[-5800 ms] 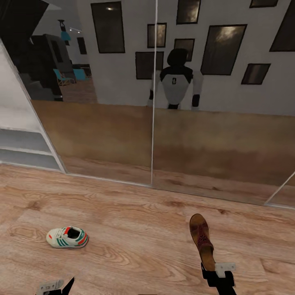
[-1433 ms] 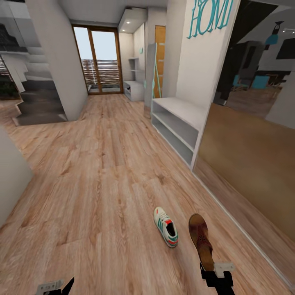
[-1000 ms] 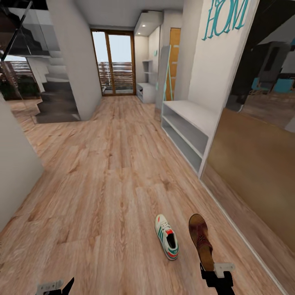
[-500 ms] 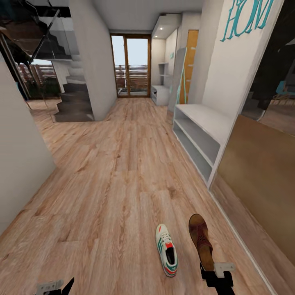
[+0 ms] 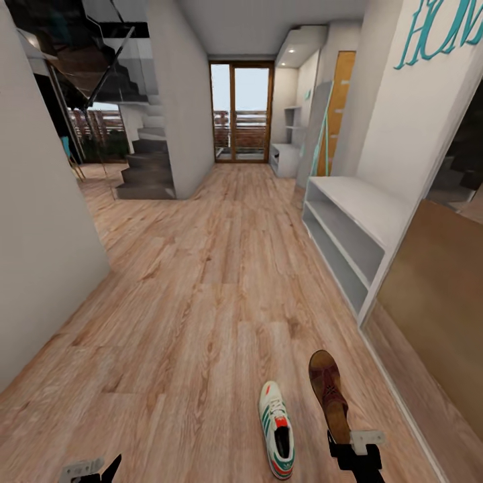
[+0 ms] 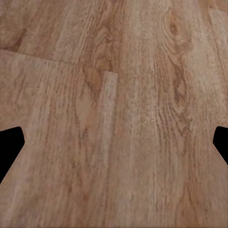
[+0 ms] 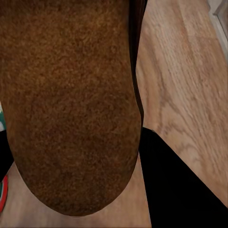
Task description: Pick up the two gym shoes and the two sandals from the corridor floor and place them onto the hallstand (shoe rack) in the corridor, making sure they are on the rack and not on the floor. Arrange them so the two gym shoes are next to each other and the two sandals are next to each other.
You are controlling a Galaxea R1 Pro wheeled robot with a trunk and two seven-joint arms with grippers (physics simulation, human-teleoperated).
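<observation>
Teal script lettering point(image 5: 439, 33) reading "HOM", cut off by the frame edge, hangs on the white wall ahead-right of the right gripper point(image 5: 354, 448), which clamps a brown leather sandal point(image 5: 329, 396) by its heel. Just left lies a white, green-striped gym shoe point(image 5: 277, 429) on wood-grain planks point(image 5: 201, 302). Left gripper point(image 5: 90, 468): open and empty.

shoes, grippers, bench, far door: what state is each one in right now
sandal: held by the right gripper, off the floor
sneaker: lying on the floor, upright on its sole
left gripper: open, holding nothing
white bench: both shelves bare
glass door: closed
</observation>
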